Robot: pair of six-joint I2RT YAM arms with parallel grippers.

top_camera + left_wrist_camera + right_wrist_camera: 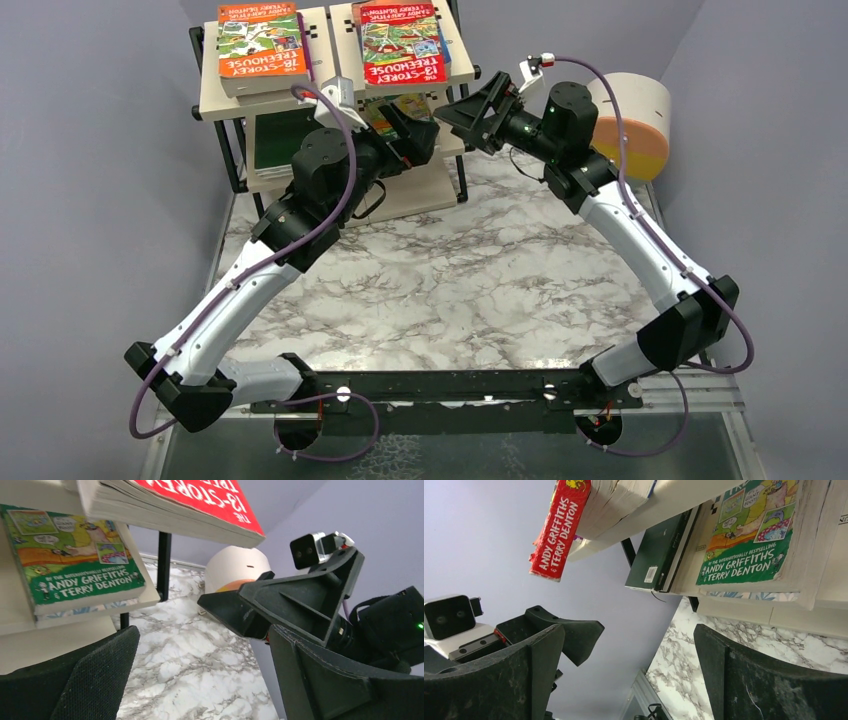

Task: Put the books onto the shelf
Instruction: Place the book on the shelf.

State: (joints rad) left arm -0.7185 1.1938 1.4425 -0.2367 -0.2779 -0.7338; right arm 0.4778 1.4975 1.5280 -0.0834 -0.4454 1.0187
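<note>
Hovering just in front of the shelf (213,104), my left pincer (420,140) and right pincer (462,118) both gape, released, gripping nothing. Two glossy paperbacks, an orange book (262,45) and a red book (402,42), lie flat on the shelf's top board. A green cartoon book (75,555) and a dark green book (656,555) lie on the middle board. The red book overhangs its pale wood edge, so a careless lift of either arm could knock it onto the marbled desk (450,270). My hard black pincers sit close together and might collide.
</note>
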